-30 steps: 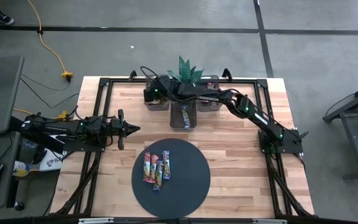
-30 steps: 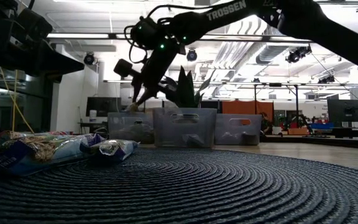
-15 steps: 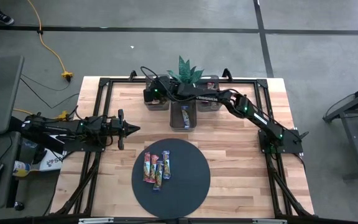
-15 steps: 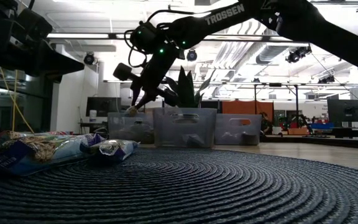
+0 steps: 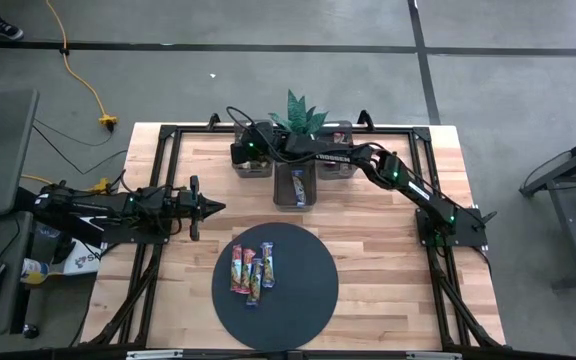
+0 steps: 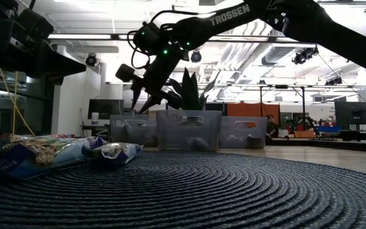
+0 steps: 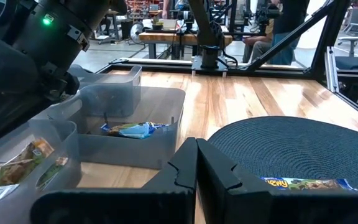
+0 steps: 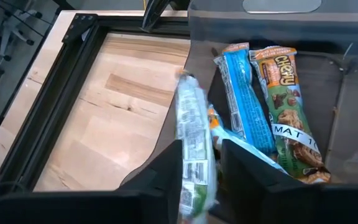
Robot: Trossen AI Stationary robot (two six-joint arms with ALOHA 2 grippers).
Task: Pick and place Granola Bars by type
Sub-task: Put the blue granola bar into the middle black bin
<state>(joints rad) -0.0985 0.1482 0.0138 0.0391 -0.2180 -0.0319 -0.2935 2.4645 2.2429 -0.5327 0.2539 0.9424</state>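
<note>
The bar point(image 8: 193, 143) in hand was a thin wrapped one with a green and white wrapper, standing on edge between the fingers of the right end effector point(image 8: 197, 163); whether it was pinched or already let go could not be told from the wrist view, since the fingers stood a little apart with the bar between them. Just beneath and ahead of that end effector lay the left-hand grey bin point(image 8: 328, 68), already holding a blue bar point(image 8: 244, 99) and a green chewy bar point(image 8: 288, 118); in the high view the right end effector point(image 5: 251, 152) hung over that bin at the far edge of the table point(image 5: 368, 240).

To do the drop well, the bar should probably be released only once it sat inside the bin's near wall, since it hung close to that rim and could tip out onto the wood; a low, straight release looked safer than a toss.

Farther off, four bars point(image 5: 251, 270) lay on the dark round mat point(image 5: 308, 290); the middle bin point(image 7: 135, 140) held one blue bar point(image 7: 132, 129). The left end effector point(image 7: 196, 163) waited near the mat with fingers together, holding nothing.
</note>
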